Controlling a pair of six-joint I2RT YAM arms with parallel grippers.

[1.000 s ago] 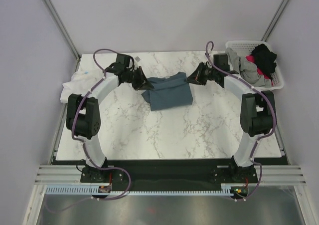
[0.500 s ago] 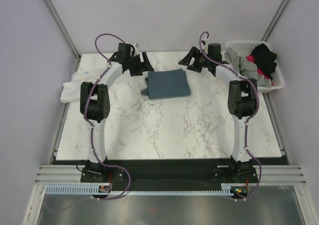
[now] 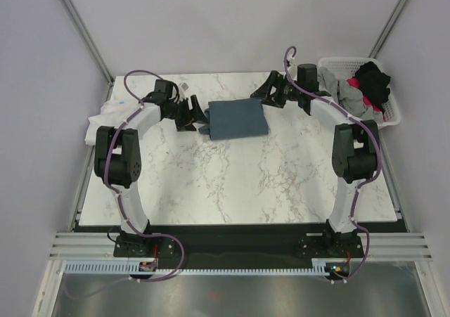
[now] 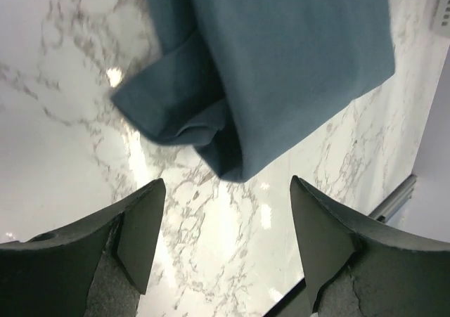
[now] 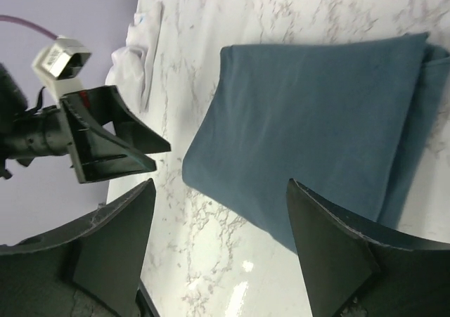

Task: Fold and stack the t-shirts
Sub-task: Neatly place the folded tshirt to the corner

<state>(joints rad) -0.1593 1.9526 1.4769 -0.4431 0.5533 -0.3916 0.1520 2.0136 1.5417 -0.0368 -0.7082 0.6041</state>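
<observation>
Roughly crosswise: folded slate-blue t-shirt (image 3: 238,119)

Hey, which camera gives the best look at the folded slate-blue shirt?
Top external: it alone shows the whole folded slate-blue t-shirt. Right wrist shows most of it close up; left wrist only part of it, sleeve poking out.

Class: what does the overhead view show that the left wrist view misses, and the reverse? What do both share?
Overhead only: the clothes in the basket, the white shirt at the table's left edge, the open right gripper. Left wrist only: the inner faces of the left gripper's fingers. Both: the folded blue shirt on the marble table.
</observation>
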